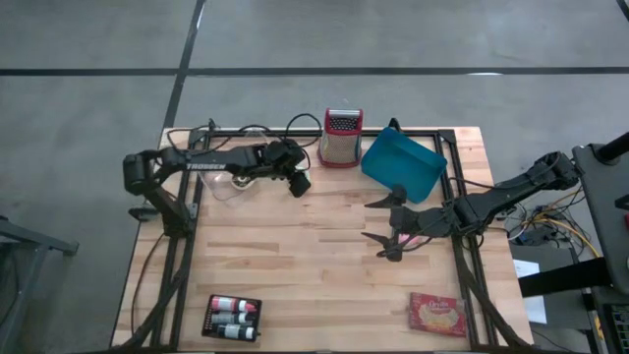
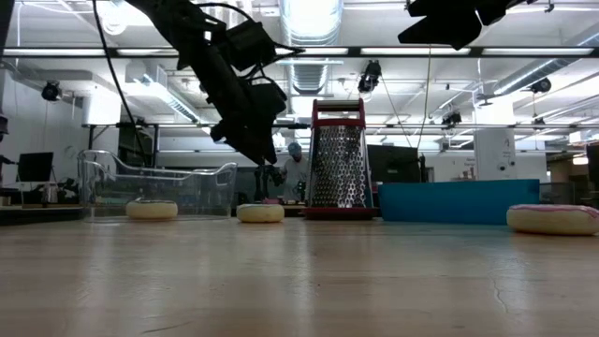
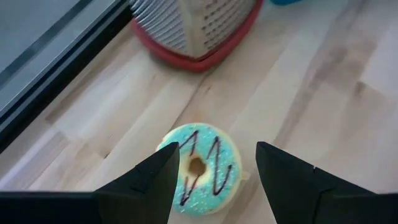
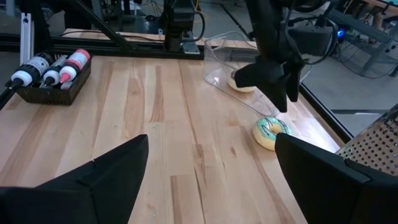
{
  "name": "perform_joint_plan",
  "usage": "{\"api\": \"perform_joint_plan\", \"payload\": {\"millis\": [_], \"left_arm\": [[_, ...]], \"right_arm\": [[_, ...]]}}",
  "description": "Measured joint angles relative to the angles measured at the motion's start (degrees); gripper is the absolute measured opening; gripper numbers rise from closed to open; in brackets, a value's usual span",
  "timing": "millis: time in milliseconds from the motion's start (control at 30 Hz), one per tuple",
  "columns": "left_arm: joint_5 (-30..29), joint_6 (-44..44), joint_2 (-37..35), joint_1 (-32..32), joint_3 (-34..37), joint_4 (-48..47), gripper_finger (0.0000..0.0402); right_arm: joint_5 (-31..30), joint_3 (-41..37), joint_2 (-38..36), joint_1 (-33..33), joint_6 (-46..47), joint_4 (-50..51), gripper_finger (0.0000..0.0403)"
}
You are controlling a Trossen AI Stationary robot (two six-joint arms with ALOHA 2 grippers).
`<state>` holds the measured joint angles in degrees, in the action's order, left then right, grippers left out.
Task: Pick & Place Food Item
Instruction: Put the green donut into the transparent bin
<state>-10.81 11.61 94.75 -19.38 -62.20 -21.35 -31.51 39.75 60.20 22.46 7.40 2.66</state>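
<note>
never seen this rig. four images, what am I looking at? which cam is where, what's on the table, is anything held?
Two dark robot arms work at a wooden table. One camera looks straight down, one sits at table height, and one rides on each wrist.

The left end effector hovers open over a blue-iced donut near the red-framed grater, its fingers either side but not gripping. The right end effector waits wide open further along the table, over a pink donut. Nothing is held.

Also on the table: a clear container with another donut inside, a blue bin, a tray of small bottles and a red snack packet.
</note>
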Motion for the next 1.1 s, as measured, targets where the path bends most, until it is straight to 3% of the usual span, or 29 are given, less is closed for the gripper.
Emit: {"api": "perform_joint_plan", "payload": {"millis": [200,533,800,1100], "left_arm": [[-3.81,3.71,1.10,-0.06,-0.91,-4.34,0.0220],[-1.96,6.66,1.10,-0.07,-0.45,-6.15,0.0220],[-1.75,6.68,1.16,0.07,-0.41,-5.99,0.0220],[-2.14,5.82,5.83,0.09,-1.48,-1.21,0.0220]], "right_arm": [[-0.01,-0.01,-0.01,0.00,-0.04,0.02,0.0341],[0.00,0.00,0.00,0.04,0.00,0.00,0.0348],[0.00,0.00,0.00,0.04,-0.07,0.00,0.0340],[0.00,0.00,-0.01,0.02,0.00,-0.01,0.0349]]}}
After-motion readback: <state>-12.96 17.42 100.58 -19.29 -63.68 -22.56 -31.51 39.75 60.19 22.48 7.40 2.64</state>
